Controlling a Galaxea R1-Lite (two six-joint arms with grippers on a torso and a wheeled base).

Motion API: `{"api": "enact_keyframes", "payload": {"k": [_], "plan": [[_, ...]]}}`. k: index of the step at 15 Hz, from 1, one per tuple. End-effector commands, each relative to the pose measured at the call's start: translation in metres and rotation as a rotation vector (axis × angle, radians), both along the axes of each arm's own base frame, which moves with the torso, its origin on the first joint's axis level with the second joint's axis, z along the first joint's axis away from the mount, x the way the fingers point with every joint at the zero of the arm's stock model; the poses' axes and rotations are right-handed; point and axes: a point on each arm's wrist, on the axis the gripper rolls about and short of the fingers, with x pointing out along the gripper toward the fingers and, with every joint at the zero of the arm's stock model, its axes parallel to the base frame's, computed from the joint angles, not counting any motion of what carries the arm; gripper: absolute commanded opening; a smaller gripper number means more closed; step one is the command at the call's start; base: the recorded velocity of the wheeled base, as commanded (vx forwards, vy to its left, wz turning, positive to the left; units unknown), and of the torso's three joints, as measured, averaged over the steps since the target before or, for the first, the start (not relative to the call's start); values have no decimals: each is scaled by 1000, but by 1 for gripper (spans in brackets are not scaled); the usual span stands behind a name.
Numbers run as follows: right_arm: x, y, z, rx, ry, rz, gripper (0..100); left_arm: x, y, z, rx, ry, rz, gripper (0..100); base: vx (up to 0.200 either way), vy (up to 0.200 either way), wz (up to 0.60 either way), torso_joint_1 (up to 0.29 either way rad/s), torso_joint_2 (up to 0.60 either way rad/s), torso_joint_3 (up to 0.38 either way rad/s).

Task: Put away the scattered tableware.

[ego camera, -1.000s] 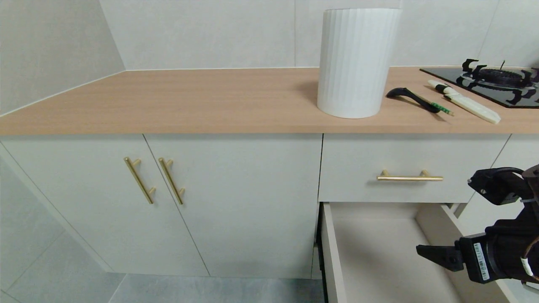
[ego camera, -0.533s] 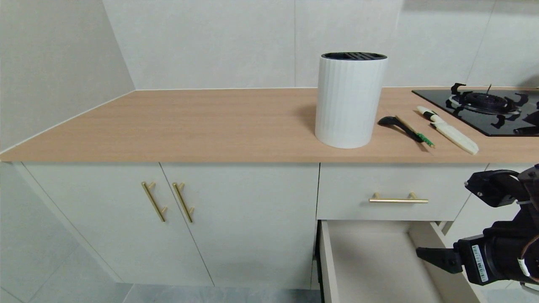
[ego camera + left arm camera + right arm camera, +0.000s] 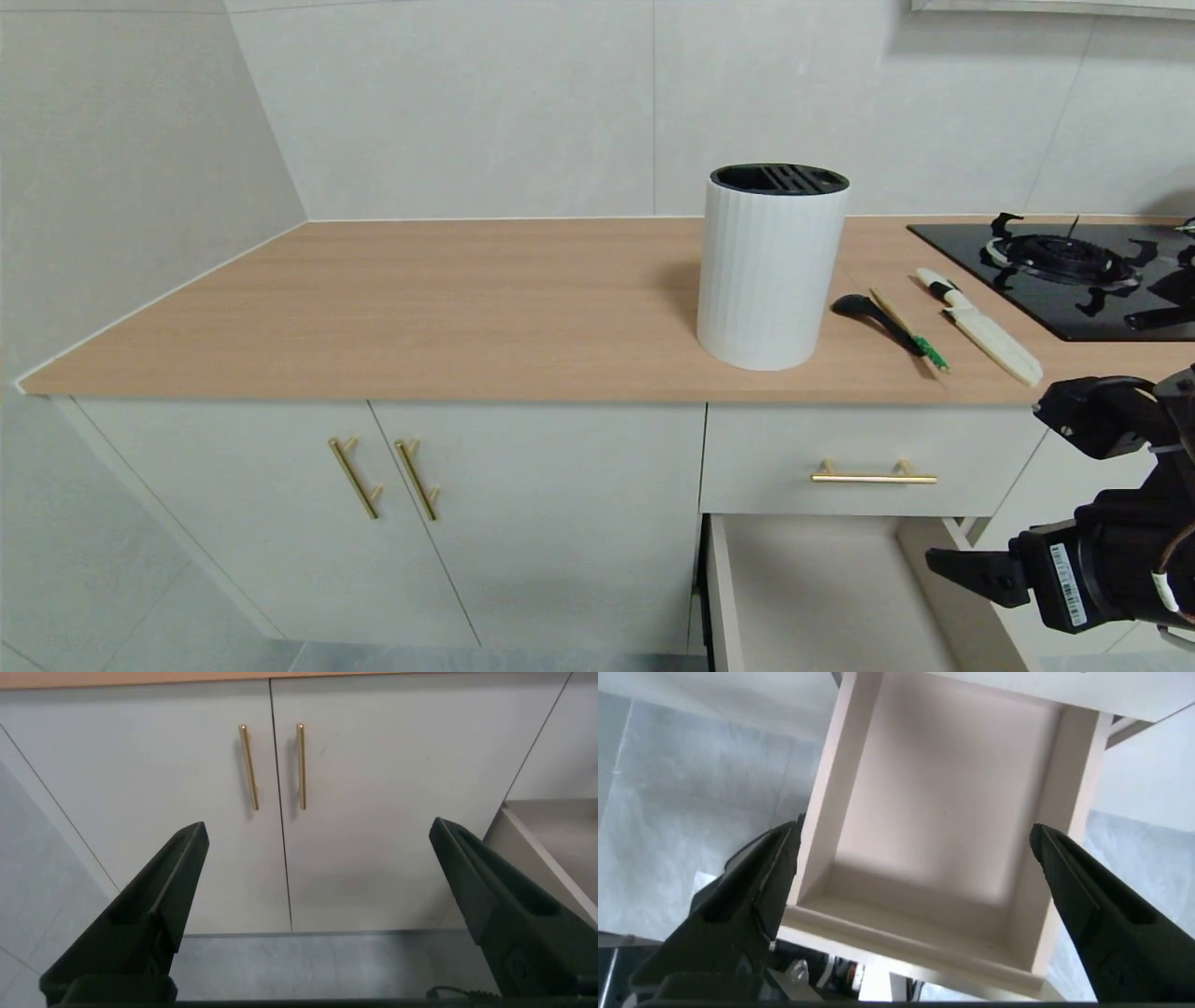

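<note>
1. surface [image 3: 467, 308]: wood. The tableware lies at its right end near the front edge, between the holder and the stove [image 3: 1064, 271].
2. lower drawer [image 3: 721, 597]: pulled out, bare inside. The upper drawer [image 3: 766, 457] is shut.
3. white ribbed holder [image 3: 770, 271]: upright, slotted top, just beside the tools.
4. right claw [image 3: 915, 835]: spread wide, gripping nothing, over the lower drawer and below surface level. left claw [image 3: 318, 829]: also spread wide and empty, facing the cabinet doors [image 3: 280, 812].
5. knife [image 3: 990, 331], black ladle [image 3: 873, 313], chopsticks [image 3: 910, 336]: all flat on the surface. The chopsticks lie along the ladle's handle and look to be touching it.
6. risks: a rising claw could clip the front edge or the drawer handle [image 3: 873, 478]. Thin flat pieces may slip out of a pinch. Grabbing the ladle would likely drag the chopsticks off the front edge.
</note>
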Motion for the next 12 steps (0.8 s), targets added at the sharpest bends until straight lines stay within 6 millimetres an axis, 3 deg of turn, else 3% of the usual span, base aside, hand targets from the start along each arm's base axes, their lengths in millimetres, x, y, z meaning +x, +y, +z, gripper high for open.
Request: {"api": "enact_keyframes", "payload": {"k": [1, 6, 10, 12], "plan": [[6, -1, 10, 15, -48, -13, 100, 0, 0, 0, 0, 0, -1, 100, 0, 0, 0, 0, 0, 0], [73, -6, 45, -13, -155, -111, 100, 0, 0, 0, 0, 0, -1, 100, 0, 0, 0, 0, 0, 0], [130, -4, 32, -51, -169, -140, 100, 0, 0, 0, 0, 0, -1, 100, 0, 0, 0, 0, 0, 0], [149, -11, 24, -41, -216, -186, 100, 0, 0, 0, 0, 0, -1, 100, 0, 0, 0, 0, 0, 0]]}}
